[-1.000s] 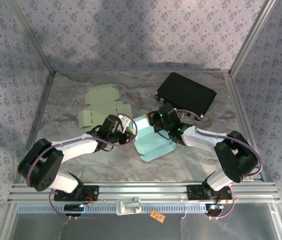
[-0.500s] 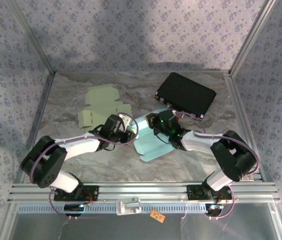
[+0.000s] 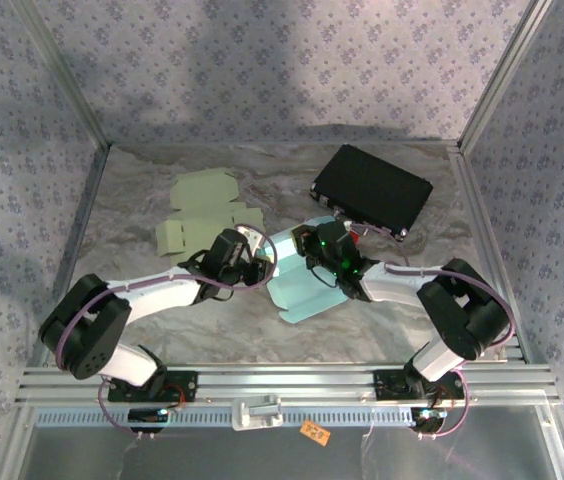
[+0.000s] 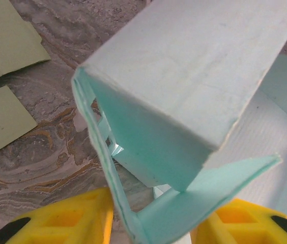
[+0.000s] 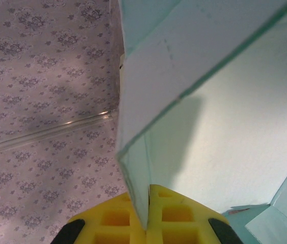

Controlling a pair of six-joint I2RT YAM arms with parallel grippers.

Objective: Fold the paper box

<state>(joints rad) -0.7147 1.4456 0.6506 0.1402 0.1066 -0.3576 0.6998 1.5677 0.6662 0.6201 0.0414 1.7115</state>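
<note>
Left wrist view: the left tool (image 4: pixel 156 216) straddles a folded flap of the teal paper box (image 4: pixel 184 76), fingers partly apart; whether it grips is unclear. The right tool (image 5: pixel 146 206) is clamped tight on the box's edge. The box rests on the table (image 3: pixel 212 320) between both tools. Beyond the box lie cream flat sheets (image 3: pixel 207 190) and a black case (image 3: pixel 372 190).

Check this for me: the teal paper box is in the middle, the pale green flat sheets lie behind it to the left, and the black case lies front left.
One thing is wrong. The black case lies at the back right, not front left, as the top external view shows. The rest stands: the teal paper box is in the middle, and the pale green flat sheets lie behind it to the left.
</note>
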